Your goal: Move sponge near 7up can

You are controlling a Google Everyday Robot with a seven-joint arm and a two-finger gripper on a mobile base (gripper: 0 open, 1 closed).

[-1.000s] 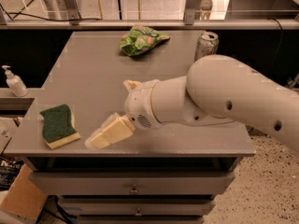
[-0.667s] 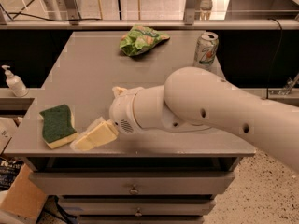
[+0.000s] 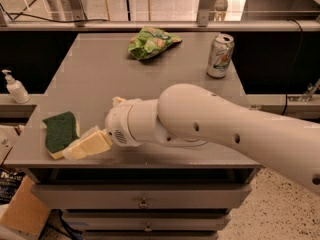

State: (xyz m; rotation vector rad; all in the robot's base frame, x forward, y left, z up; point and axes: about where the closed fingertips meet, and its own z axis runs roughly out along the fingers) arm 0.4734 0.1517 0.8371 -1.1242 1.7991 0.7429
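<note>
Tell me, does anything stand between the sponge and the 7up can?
Only the robot's own arm lies between sponge and 7up can. The gripper is beside the sponge; the snack bag sits aside, further back.

At the front left corner of the grey tabletop [image 3: 100,79] lies a flat rectangular sponge [image 3: 60,131], dark green on top with a pale yellow foam base. The cream-coloured gripper [image 3: 75,150] of the bulky white robot arm [image 3: 210,124] sits low against the sponge's right front edge. Well apart, at the far right, a silver-white 7up can [image 3: 220,55] stands upright. A crumpled light green snack bag [image 3: 151,41] lies far middle. A white pump bottle [image 3: 15,86] stands on a ledge to the left.
</note>
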